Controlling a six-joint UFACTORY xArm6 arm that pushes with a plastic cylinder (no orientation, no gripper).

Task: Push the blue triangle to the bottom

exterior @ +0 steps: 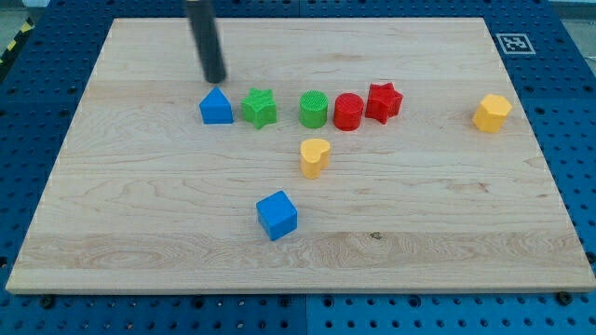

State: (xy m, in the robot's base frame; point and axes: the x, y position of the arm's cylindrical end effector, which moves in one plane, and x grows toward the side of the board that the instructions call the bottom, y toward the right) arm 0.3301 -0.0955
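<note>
Camera view: wooden tabletop on a blue perforated base. No jaws on this rig, so nothing to report as apart or together; the arm ends in a dark rod.

My tip sits just above the blue triangle toward the view's top, very close to its upper point; contact cannot be confirmed.

Blue triangle: upper left part of the board, leftmost in a loose row. Row runs toward the view's right: green star just beside the triangle, green cylinder, red cylinder, red star. The red cylinder and red star look to be touching.

Yellow heart below the green cylinder, apart from the row. Blue cube further toward the view's bottom, near centre. Yellow hexagonal block alone at the view's right, well apart from the rest.

Black-and-white marker tag at the board's top right corner.
</note>
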